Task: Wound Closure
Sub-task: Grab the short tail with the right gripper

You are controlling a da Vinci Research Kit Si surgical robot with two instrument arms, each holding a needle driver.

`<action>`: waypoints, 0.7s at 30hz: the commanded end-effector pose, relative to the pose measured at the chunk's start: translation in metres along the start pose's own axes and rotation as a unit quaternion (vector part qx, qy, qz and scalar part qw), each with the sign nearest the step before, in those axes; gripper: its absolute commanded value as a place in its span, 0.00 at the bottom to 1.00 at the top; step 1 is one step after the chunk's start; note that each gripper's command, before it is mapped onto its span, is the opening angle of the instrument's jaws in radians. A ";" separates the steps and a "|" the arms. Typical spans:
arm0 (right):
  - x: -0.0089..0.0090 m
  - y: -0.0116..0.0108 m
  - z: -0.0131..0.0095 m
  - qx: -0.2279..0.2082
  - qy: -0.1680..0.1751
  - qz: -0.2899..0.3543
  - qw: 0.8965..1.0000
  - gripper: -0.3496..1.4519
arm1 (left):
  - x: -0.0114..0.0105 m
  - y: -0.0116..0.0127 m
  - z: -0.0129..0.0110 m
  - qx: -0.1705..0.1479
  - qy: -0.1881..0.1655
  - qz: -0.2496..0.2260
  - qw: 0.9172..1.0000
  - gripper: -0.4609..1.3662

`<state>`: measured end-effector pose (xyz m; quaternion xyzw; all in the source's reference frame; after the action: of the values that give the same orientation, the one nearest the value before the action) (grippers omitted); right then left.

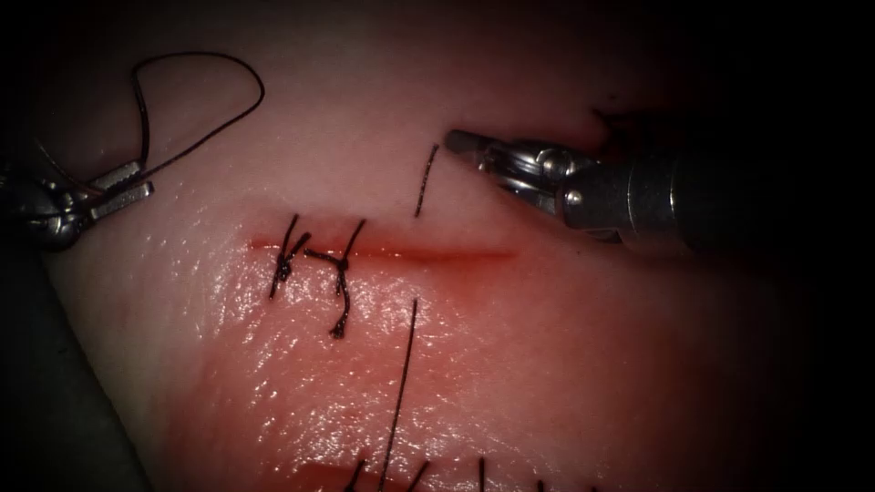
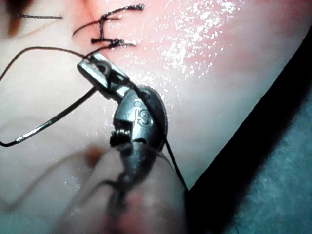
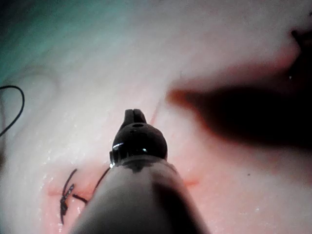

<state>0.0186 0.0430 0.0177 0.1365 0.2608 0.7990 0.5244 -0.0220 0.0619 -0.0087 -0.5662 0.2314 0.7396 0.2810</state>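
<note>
The tissue (image 1: 565,364) has a red cut (image 1: 437,255) running left to right. Two tied stitches (image 1: 287,260) (image 1: 342,273) cross its left end; they also show in the left wrist view (image 2: 109,29) and the right wrist view (image 3: 66,195). At the far left, off the cut, my left tool (image 1: 137,180) (image 2: 95,66) is shut on the thin curved needle (image 1: 219,132) (image 2: 53,119) near one end. The needle lies outside the tissue. Thread (image 1: 401,392) enters the tissue below the cut, and a short end (image 1: 426,182) comes out above it. My right tool (image 1: 456,141) (image 3: 134,114) is shut on nothing, just right of that end.
Several dark thread ends (image 1: 419,474) stick up at the bottom edge of the endoscope view. The tissue ends at the lower left against a dark surface (image 1: 55,410) (image 2: 273,170). Red fluid wets the tissue below the cut.
</note>
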 end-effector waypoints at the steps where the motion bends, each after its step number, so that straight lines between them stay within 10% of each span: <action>1: 0.0000 0.0000 -0.0001 -0.001 0.000 -0.003 1.000 0.00 | 0.0000 0.0000 0.0000 -0.002 0.000 0.000 1.000 0.06; 11: 0.0002 -0.0004 -0.0005 0.035 0.003 -0.077 0.996 0.88 | 0.0000 0.0000 0.0000 -0.002 0.000 0.000 1.000 0.06; 21: -0.0011 0.0005 0.0007 0.045 0.017 -0.170 0.984 0.98 | 0.0000 0.0000 0.0000 -0.002 0.000 0.000 1.000 0.06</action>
<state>0.0190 0.0419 0.0189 0.0967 0.3217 0.6888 0.6424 -0.0220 0.0619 -0.0087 -0.5661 0.2314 0.7396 0.2812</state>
